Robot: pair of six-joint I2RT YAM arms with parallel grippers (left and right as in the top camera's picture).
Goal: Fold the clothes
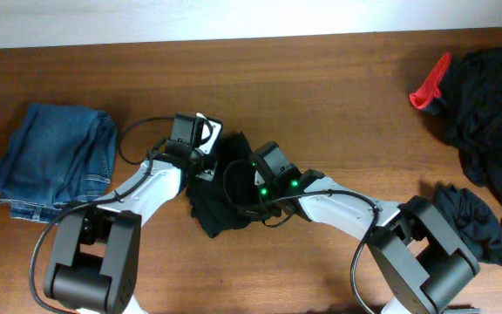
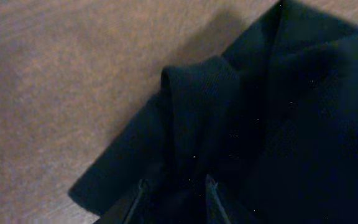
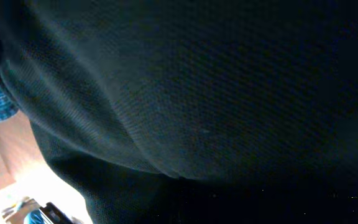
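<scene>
Black shirt (image 1: 220,205) lies bunched at the middle of the wooden table (image 1: 338,87), between the two arms. The left gripper (image 2: 176,190) is low on its left edge, fingers (image 2: 143,198) slightly apart with a raised fold of the cloth between them; can't tell if they pinch it. The right gripper (image 1: 238,174) is over the shirt and clenched; its wrist view is filled with black cloth, so can't tell if any is caught. Folded jeans (image 1: 55,161) are far left, well apart; a heap of dark clothes (image 1: 486,105) with a red piece (image 1: 430,87) sits far right
</scene>
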